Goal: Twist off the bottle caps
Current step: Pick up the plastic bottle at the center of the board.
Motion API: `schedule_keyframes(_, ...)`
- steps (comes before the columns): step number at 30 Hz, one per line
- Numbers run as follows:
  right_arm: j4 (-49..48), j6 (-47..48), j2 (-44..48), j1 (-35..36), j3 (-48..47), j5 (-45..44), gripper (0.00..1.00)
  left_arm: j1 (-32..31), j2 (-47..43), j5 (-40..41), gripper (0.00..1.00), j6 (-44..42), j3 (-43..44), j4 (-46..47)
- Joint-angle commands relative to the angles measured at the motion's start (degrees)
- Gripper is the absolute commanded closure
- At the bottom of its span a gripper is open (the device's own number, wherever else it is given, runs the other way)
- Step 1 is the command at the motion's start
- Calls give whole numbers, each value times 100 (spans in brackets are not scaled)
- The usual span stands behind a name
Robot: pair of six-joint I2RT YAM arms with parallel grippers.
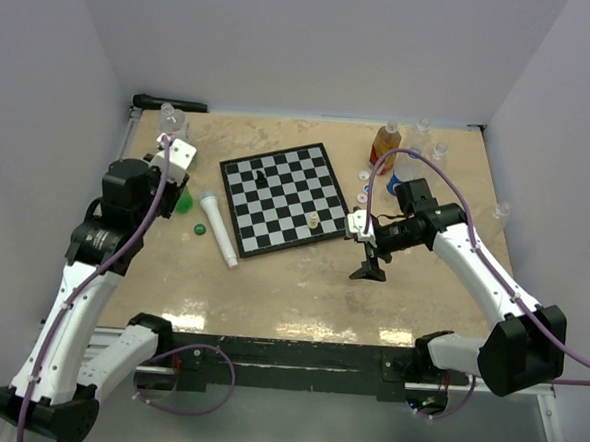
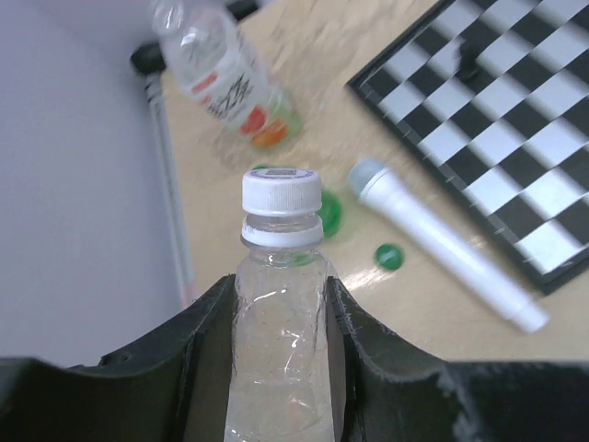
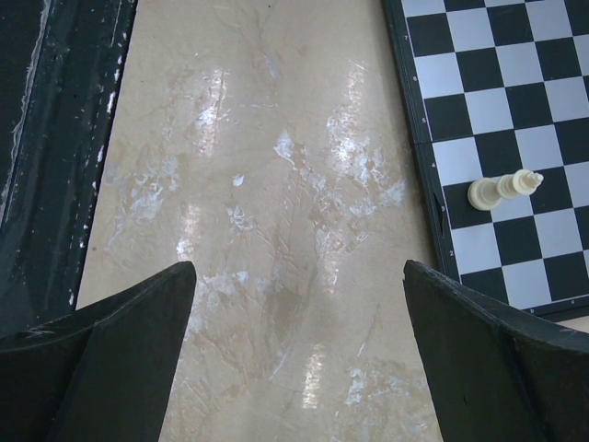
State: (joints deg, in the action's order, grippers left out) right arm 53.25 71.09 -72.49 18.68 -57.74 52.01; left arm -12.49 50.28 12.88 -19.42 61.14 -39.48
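The left pincer (image 2: 279, 293) is clamped on the shoulder of a clear bottle (image 2: 281, 378), upright at the table's (image 2: 405, 304) left side. It looks thin-walled and light, likely to crumple or slip. Its ribbed white cap (image 2: 281, 191) looks stiff, so that is the place to grip. The right pincer (image 3: 296, 269) gapes wide, empty.

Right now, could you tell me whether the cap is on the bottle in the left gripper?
On: the white cap sits on the neck of the clear bottle held by the left gripper.
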Motion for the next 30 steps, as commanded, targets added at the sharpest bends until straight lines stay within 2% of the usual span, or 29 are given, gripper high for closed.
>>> schedule_keyframes(1, 62, 54, 59, -57, -97, 195, 2, -34, -527, -1944, 93, 807, 416, 554)
schedule_keyframes(4, 167, 54, 182, -57, -159, 371, 2, -34, -695, -3017, 94, 1500, 328, 1177)
schedule_keyframes(9, 492, -60, 262, -57, -492, 231, 2, -183, -721, -4319, 96, 2714, -224, 2451)
schedule_keyframes(13, 1116, 10, 165, -57, -1010, 344, 2, -1200, -792, -3892, 97, 2970, -769, 3507)
schedule_keyframes(19, 1565, -183, 51, -66, -1565, 819, 2, -2502, -161, -3215, 98, 3199, -1148, 4834)
schedule_keyframes(25, 1232, -1078, 129, -127, -1574, 1057, 2, -3031, 534, -2678, 98, 3497, -1307, 6082)
schedule_keyframes(30, 653, -1807, 428, -268, -1364, 1311, 2, -3216, 851, -2115, 99, 3787, -1430, 6672)
